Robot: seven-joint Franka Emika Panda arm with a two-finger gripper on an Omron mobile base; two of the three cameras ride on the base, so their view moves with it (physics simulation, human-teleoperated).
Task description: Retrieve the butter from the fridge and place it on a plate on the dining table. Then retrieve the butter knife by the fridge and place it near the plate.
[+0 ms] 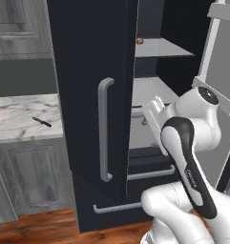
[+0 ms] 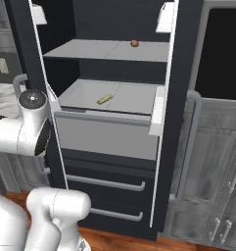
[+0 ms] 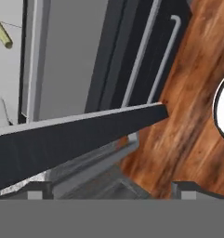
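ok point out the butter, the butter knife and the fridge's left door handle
butter (image 2: 104, 99): right base view, middle of the stick.
butter knife (image 1: 42, 122): left base view, middle of the knife.
left door handle (image 1: 103, 128): left base view, mid-bar.

Inside the open fridge, the lower grey shelf carries the butter, a small yellowish-green stick lying flat at an angle left of the shelf's middle. The upper grey shelf carries a small brown round item toward its far right. To the left of the fridge, the marble surface carries the butter knife, lying flat near its right end. Wooden floor lies below.
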